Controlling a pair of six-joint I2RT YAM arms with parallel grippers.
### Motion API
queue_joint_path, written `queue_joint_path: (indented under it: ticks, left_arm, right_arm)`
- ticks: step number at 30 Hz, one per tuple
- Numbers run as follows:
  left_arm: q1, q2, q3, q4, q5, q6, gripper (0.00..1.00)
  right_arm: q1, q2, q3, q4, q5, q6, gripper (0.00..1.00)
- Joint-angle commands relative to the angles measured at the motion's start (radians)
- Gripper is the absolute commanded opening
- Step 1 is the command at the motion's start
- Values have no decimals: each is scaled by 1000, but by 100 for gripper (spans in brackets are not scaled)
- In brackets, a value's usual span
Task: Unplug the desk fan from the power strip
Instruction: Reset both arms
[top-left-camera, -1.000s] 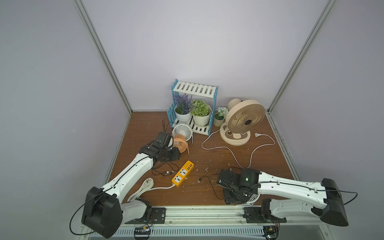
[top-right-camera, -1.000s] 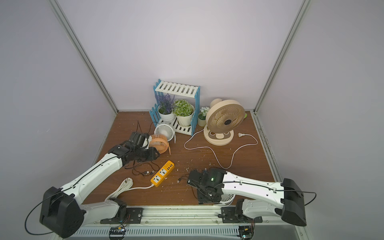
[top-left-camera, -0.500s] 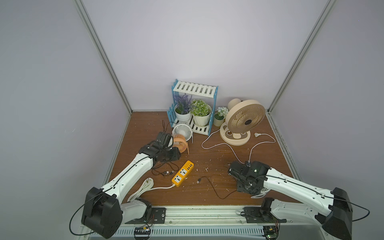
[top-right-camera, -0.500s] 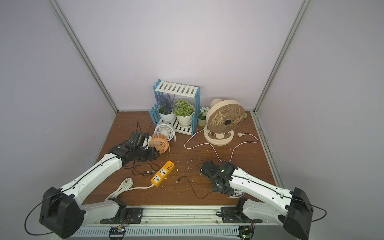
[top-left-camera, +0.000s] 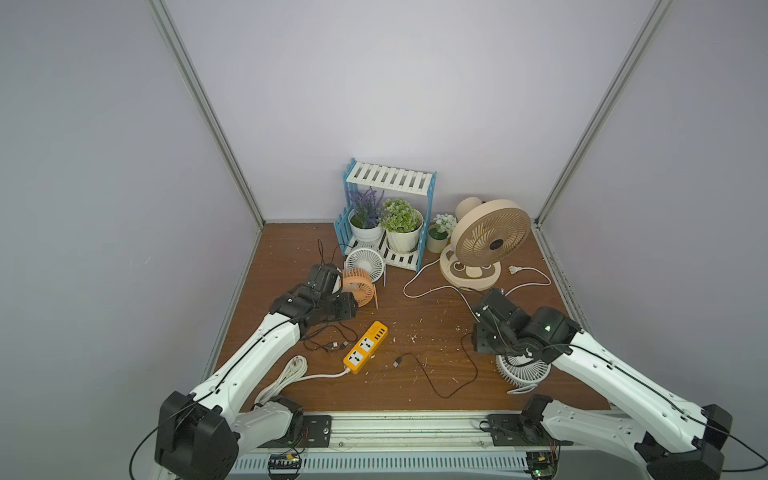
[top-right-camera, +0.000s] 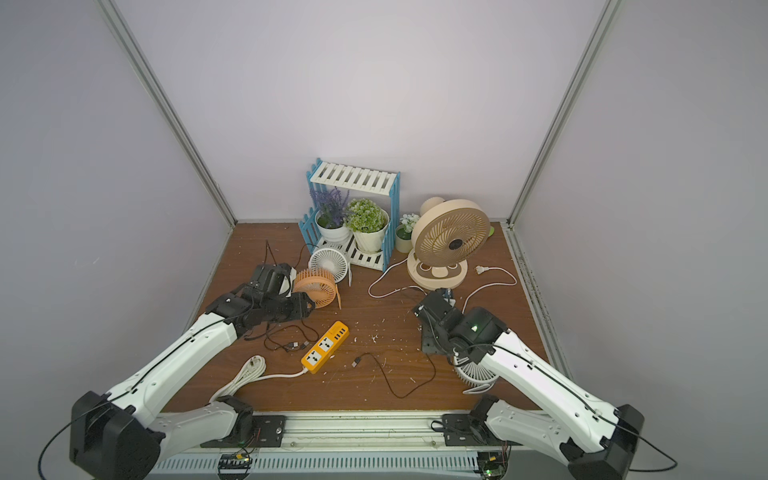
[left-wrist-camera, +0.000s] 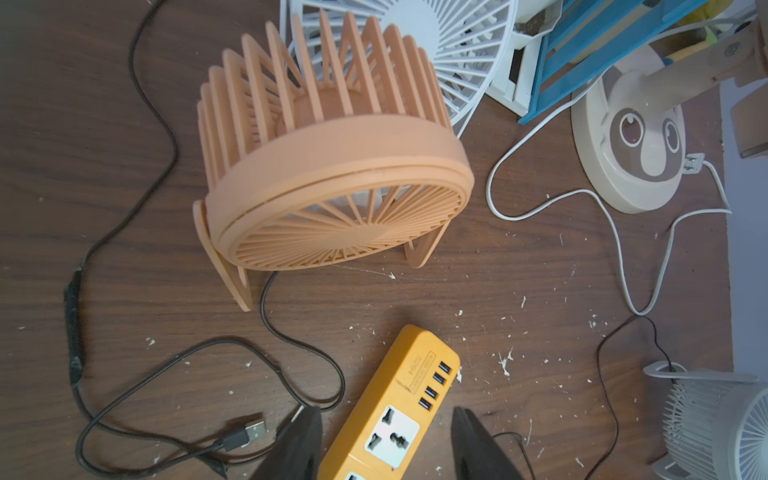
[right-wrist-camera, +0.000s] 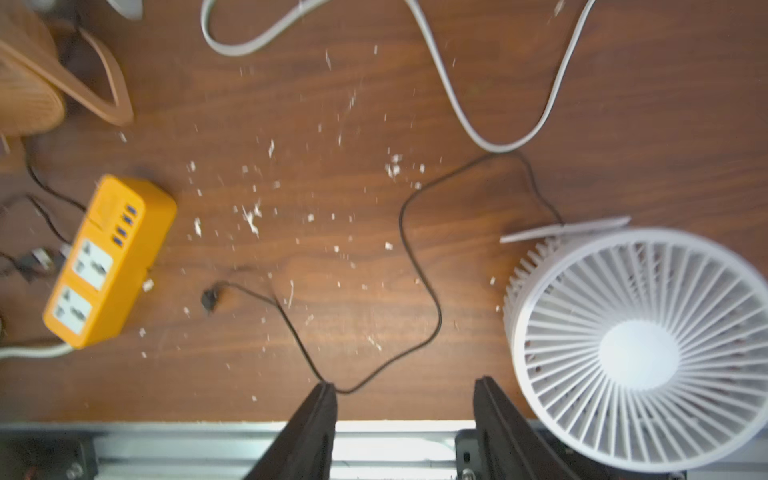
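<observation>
**Strip bare, plugs loose: the unplugging looked done**

Nearest the rail, at the lower right of a top view, a small white fan (top-left-camera: 521, 370) lay under the right arm. Its thin black cable (top-left-camera: 440, 388) looped across the board and ended in a USB plug (top-left-camera: 397, 362) lying free, near the power strip (top-left-camera: 365, 347) but not touching it. The right gripper (right-wrist-camera: 404, 382) had its jaws well apart and held nothing. The cable passed close by one fingertip, and whether they touched could not be told.

The power strip lay flat and slanted just below the middle of the frame, with its thick white cord (top-left-camera: 286, 376) trailing to the lower left. Its USB ports (left-wrist-camera: 434, 384) and socket faces showed empty. A second USB plug (top-left-camera: 332, 345) lay loose just left of it.

Higher in the frame, the left gripper (left-wrist-camera: 385, 411) hung beside the orange fan (top-left-camera: 359, 286), jaws parted and empty.

Farthest back stood the plant rack (top-left-camera: 390, 208) and the beige fan (top-left-camera: 490, 237), whose wall plug (top-left-camera: 515, 270) also lay loose.

Judging from this, no fan remained connected. The pull itself appeared finished, and little was left beyond drawing the arms clear.
</observation>
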Motion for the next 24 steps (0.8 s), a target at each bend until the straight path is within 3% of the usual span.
queue_joint_path:
  ticks: [1, 5, 7, 8, 11, 14, 18, 24]
  left_arm:
    - [-5, -32, 15, -3, -93, -2, 57]
    - [-1, -112, -13, -13, -258, 7, 74]
    - [23, -164, -50, 9, -332, 11, 93]
    - [47, -190, -67, 25, -348, 12, 99]
    - [144, -241, -125, 95, -337, 11, 99]
    - [200, -225, -165, 162, -408, 41, 99]
    - [218, -174, -225, 289, -587, 109, 99]
    - [255, -185, -382, 565, -546, 227, 99]
  right_arm:
    - [-214, 63, 32, 55, 3, -213, 56]
    - [-540, 58, -9, 265, -40, -350, 57]
    - [-664, 25, -72, 392, -27, -398, 59]
    - [-713, 4, -111, 466, -23, -413, 64]
    - [-851, -23, -224, 692, -79, -448, 71]
    - [-859, -30, -375, 966, -77, -573, 71]
    - [-855, -55, -550, 1244, -149, -603, 72]
    - [-821, -10, -674, 1530, -165, -693, 72]
